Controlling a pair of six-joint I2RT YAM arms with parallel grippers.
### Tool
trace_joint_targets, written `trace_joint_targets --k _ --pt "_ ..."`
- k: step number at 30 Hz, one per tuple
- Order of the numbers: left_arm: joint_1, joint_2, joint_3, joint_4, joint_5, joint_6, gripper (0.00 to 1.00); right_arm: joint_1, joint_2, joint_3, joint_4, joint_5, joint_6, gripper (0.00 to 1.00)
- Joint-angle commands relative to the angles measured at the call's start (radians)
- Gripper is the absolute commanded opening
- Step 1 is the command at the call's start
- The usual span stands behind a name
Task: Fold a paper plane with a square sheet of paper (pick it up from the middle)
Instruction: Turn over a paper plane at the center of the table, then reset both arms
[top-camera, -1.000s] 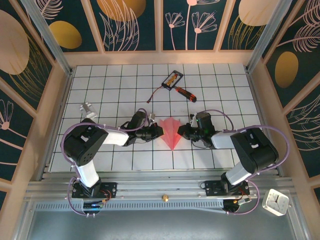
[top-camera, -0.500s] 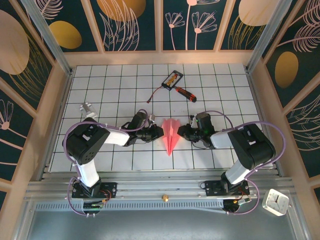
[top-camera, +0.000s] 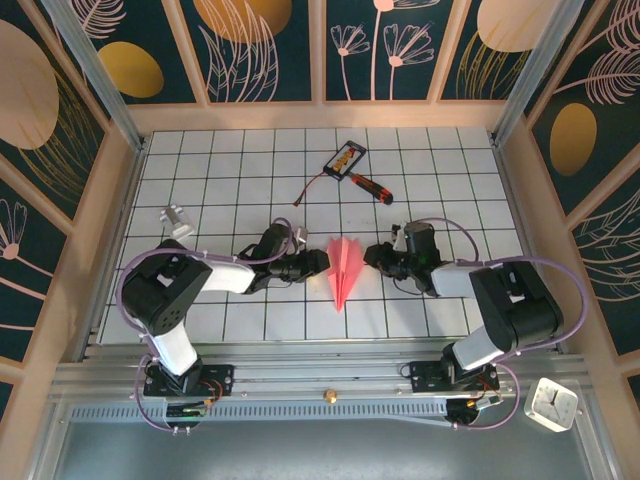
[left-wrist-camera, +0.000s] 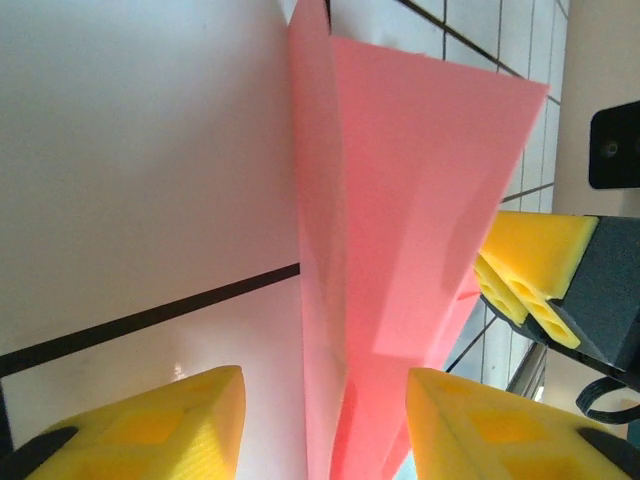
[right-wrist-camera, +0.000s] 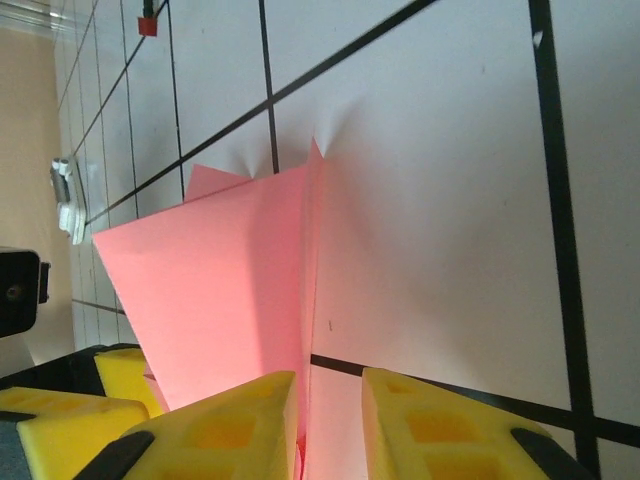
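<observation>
Pink-red paper plane (top-camera: 343, 268) lies mid-frame on the white tiled surface (top-camera: 250, 180), nose toward the bottom. Left jaws stand well apart, right jaws narrowly apart, its paper in both gaps.

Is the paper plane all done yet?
Yes, it looks so. Done: the plane lies on the table as a slim pink dart with a centre ridge. In hand: nothing is gripped; the left hand and right hand are open, one at each side. Left: probably only pulling the hands away, unless more creasing is meant.
</observation>
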Motion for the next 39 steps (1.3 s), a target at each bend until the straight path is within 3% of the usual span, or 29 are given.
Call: trace_joint_targets --k 1,7,10,15,18,19,21,23,25,28,33,35,39 --pt "0.012 -0.062 -0.014 -0.024 -0.008 0.015 0.51 -0.019 -0.037 0.008 -0.051 -0.024 -0.038 0.26" --pt "0.044 -0.15 -0.017 -0.115 -0.046 0.083 0.6 -0.073 -0.124 0.011 -0.13 -0.011 -0.073 0.28" --pt "0.08 -0.243 -0.009 -0.225 -0.155 0.18 0.64 -0.103 -0.21 0.06 -0.282 0.12 -0.164 0.3" --pt "0.134 -0.43 0.011 -0.396 -0.552 0.407 0.87 -0.106 -0.29 0.168 -0.446 0.592 -0.337 0.49" --pt "0.167 -0.537 -0.024 -0.389 -0.84 0.532 0.99 -0.107 -0.29 0.159 -0.368 0.879 -0.417 0.79" --pt "0.177 -0.579 -0.052 -0.359 -0.942 0.585 0.99 -0.112 -0.284 0.142 -0.317 0.954 -0.444 0.95" --pt "0.186 -0.657 -0.133 -0.253 -1.127 0.7 0.99 -0.111 -0.263 0.1 -0.206 1.096 -0.484 0.99" --pt "0.211 -0.727 -0.233 -0.086 -1.226 0.861 0.99 -0.114 -0.222 0.049 -0.067 1.187 -0.566 0.99" --pt "0.268 -0.774 -0.328 0.068 -1.222 0.969 0.99 -0.133 -0.175 0.013 0.039 1.196 -0.61 0.99" --pt "0.372 -0.761 -0.405 0.179 -1.165 0.938 0.99 -0.155 -0.124 -0.087 0.286 1.111 -0.675 0.99" --pt "0.515 -0.545 -0.473 0.409 -1.01 0.876 0.99 -0.202 -0.12 -0.15 0.522 0.92 -0.696 0.98" --pt "0.533 -0.488 -0.422 0.372 -0.948 0.89 0.99 -0.234 -0.115 -0.17 0.592 0.855 -0.681 0.98" --pt "0.562 -0.42 -0.437 0.563 -0.871 0.912 0.99 -0.28 -0.112 -0.19 0.651 0.766 -0.696 0.97"
